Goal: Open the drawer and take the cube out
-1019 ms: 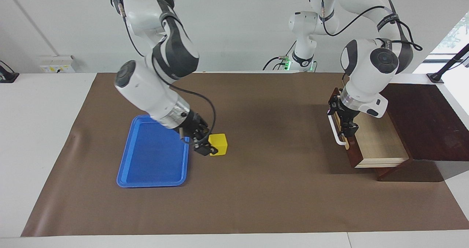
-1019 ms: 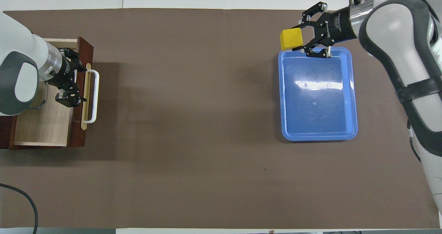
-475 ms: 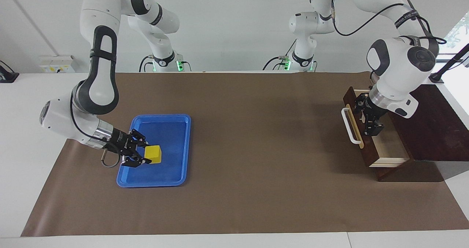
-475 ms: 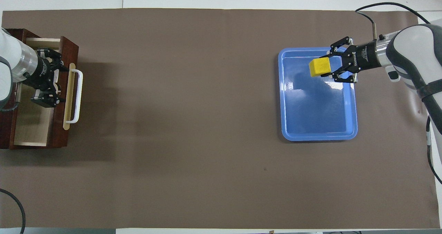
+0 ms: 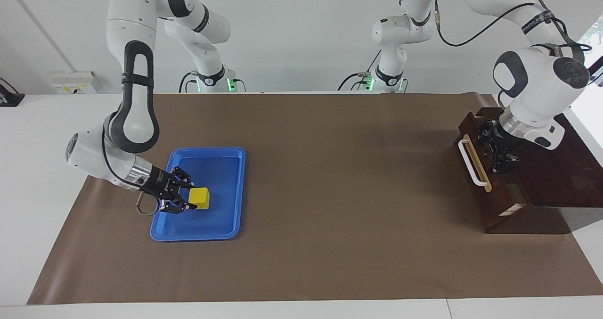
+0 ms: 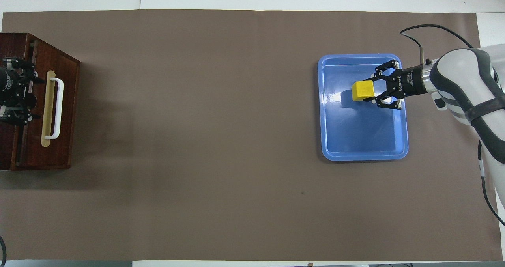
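The yellow cube (image 5: 199,197) sits low in the blue tray (image 5: 221,168), between the fingers of my right gripper (image 5: 188,198). The gripper is shut on it and reaches in from the tray's edge at the right arm's end. In the overhead view the cube (image 6: 363,90) and right gripper (image 6: 371,90) are over the tray's half (image 6: 355,140) farther from the robots. The dark wooden drawer (image 5: 476,189) with its white handle (image 5: 472,163) is pushed nearly shut, with only a thin pale slit showing. My left gripper (image 5: 500,155) is open over the drawer's top edge, between the drawer front and the box top; it also shows in the overhead view (image 6: 15,97).
The dark wooden box (image 5: 560,177) stands at the left arm's end of the table. A brown mat (image 5: 330,168) covers the table between the box and the tray.
The right gripper carried the cube from beside the tray to over it and lowered it. The drawer slid in from well open to nearly shut, the left gripper moving with it.
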You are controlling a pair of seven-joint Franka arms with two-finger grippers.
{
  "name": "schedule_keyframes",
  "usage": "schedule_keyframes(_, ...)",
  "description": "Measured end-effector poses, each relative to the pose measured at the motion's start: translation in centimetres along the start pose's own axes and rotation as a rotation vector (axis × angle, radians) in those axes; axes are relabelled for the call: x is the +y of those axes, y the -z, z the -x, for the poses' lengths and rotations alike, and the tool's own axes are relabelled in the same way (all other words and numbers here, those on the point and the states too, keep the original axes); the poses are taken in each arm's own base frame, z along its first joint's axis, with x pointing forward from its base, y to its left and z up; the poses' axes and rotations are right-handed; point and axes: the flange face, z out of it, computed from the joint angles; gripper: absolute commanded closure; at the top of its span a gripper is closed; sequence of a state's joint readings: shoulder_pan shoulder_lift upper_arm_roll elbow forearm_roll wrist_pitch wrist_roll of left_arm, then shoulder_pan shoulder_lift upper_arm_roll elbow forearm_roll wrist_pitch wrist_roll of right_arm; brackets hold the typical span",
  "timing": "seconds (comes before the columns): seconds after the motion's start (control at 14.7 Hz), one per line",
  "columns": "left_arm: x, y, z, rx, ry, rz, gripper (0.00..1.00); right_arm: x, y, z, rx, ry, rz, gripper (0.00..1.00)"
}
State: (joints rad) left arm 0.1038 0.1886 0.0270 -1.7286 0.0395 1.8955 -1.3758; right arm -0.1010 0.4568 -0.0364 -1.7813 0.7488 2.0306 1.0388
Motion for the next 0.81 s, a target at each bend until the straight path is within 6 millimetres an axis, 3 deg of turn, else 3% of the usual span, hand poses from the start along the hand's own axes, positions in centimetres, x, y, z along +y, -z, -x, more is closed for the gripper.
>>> schedule_keyframes(0.27, -0.2, -0.1, -1.0, 0.001, -0.007, 0.007, 0.0, 1.3, -0.7, -0.5, -0.003, -0.022, 0.008, 1.0)
schedule_keyframes(0.61, -0.2, 0.0, -0.8, 0.0, -0.077, 0.003, 0.0, 2.2, -1.2, -0.7, -0.006, -0.016, 0.016, 1.0)
schedule_keyframes(0.81, -0.8, 2.2, -0.1, 0.002, -0.25, 0.011, 0.0, 2.6, -1.5, -1.0, 0.001, 0.013, 0.013, 1.0)
